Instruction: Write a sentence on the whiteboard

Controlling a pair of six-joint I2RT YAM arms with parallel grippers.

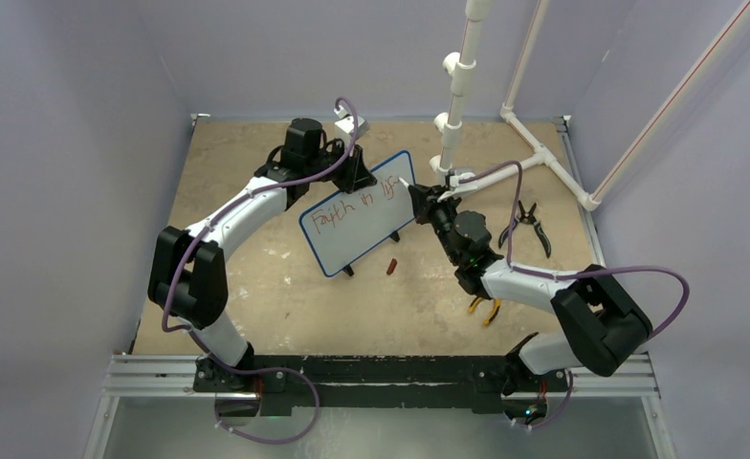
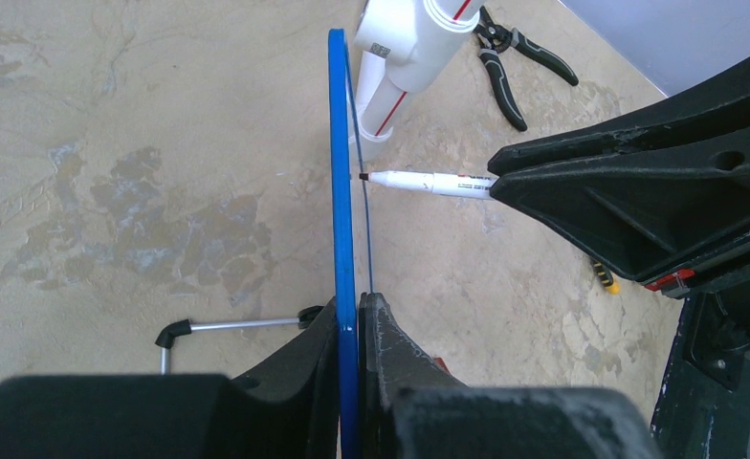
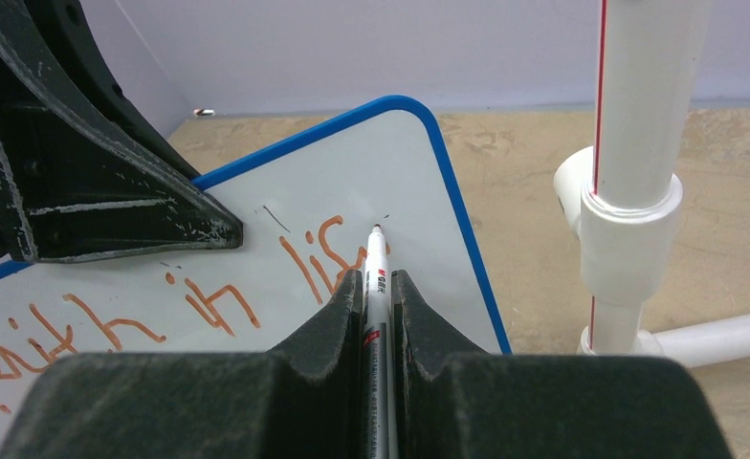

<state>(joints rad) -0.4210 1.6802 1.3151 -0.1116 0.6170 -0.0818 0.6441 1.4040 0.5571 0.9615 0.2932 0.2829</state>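
- Right end effector point(image 3: 378, 279) clamped on a marker point(image 3: 375, 251), tip against the whiteboard point(image 3: 352, 163).
- Left end effector point(image 2: 357, 304) clamps its far edge.
- Red sentence point(image 3: 113, 330) begins "Faith in".

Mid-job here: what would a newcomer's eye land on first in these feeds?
The tilted whiteboard mid-table with its unfinished red sentence, the left gripper clamping its far edge. The right gripper holds a marker, tip at the board's right end. Behind stands a white pipe frame.
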